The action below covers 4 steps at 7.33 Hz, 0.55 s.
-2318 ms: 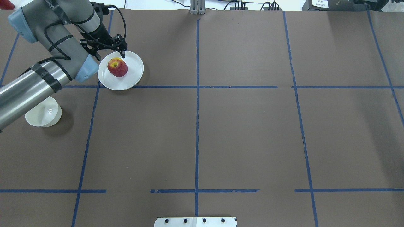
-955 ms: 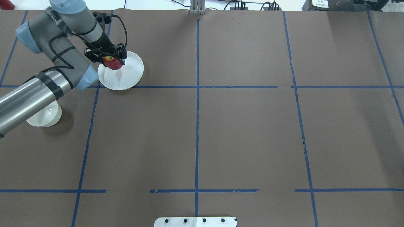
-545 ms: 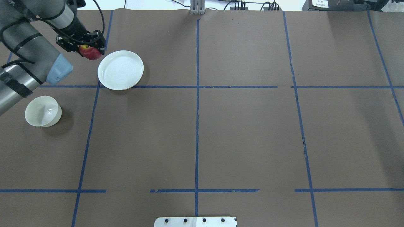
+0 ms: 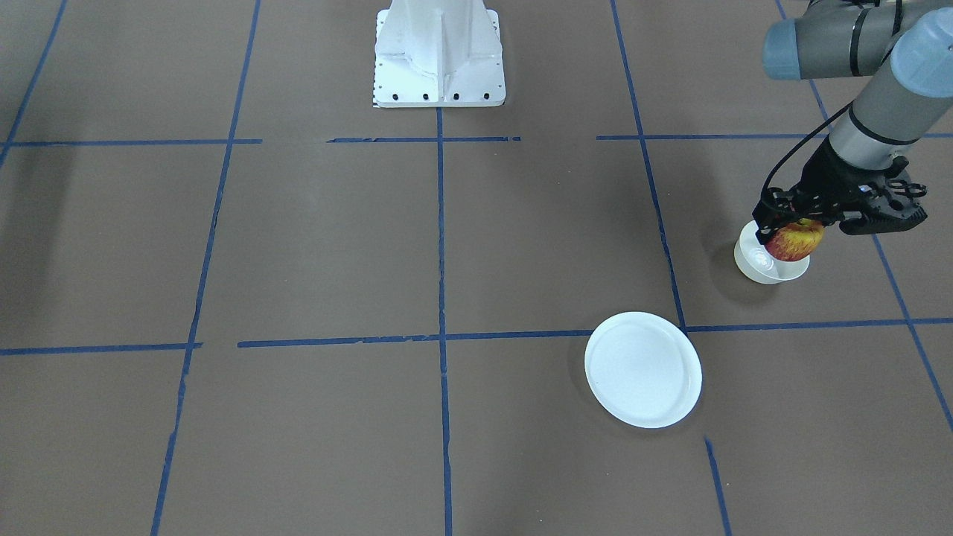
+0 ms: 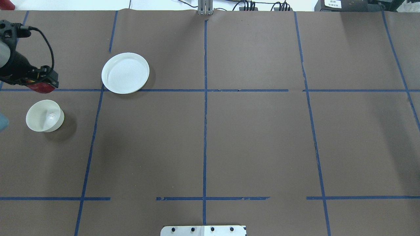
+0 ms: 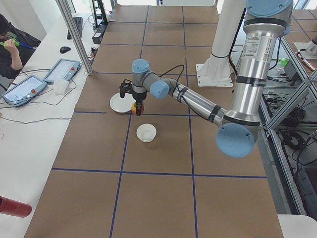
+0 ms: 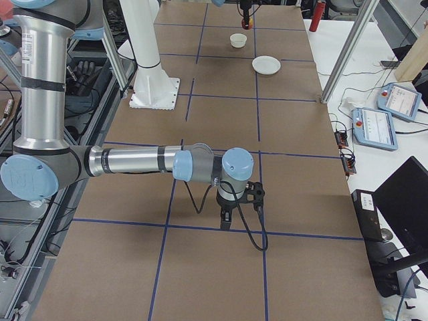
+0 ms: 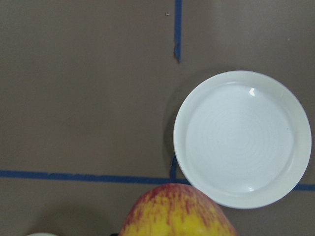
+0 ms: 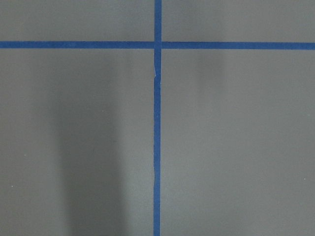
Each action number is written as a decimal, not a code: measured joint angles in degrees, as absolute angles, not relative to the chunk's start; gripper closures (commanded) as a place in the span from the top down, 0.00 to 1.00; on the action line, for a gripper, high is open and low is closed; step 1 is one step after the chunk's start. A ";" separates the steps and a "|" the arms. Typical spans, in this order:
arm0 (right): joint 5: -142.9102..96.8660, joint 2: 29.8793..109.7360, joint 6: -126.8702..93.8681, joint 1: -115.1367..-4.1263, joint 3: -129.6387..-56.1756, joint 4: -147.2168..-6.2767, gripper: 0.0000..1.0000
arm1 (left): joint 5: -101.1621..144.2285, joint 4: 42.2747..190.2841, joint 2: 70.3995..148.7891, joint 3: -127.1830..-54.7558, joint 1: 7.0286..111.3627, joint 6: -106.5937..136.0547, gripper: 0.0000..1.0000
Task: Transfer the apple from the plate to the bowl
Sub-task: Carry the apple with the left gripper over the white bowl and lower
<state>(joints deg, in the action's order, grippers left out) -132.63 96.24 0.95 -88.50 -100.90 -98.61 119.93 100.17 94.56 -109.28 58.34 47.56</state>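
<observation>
Above the table (image 5: 229,137), between the plate (image 5: 125,72) and the bowl (image 5: 44,115) and nearer the bowl, the left fingers (image 4: 765,219) grip the red and yellow apple (image 4: 794,240), held clear of every surface. Far across the table, the right fingers (image 7: 225,217) point downward; wide or narrow, I cannot tell
</observation>
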 measured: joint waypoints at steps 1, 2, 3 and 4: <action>-132.63 96.24 0.93 -88.51 -100.90 -98.61 1.00 | 117.65 106.96 90.48 -108.06 55.82 50.72 0.00; -132.63 96.24 0.95 -88.52 -100.90 -98.61 1.00 | 116.12 113.99 88.56 -104.71 53.18 54.63 0.00; -132.63 96.24 0.96 -88.53 -100.90 -98.61 1.00 | 115.45 119.47 87.80 -101.38 51.33 57.06 0.00; -132.63 96.24 0.96 -88.53 -100.90 -98.61 1.00 | 115.28 122.30 87.51 -99.64 50.53 57.98 0.00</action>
<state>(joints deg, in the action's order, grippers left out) -132.63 96.24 0.96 -88.53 -100.90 -98.61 115.28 122.30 87.51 -99.64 50.53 57.98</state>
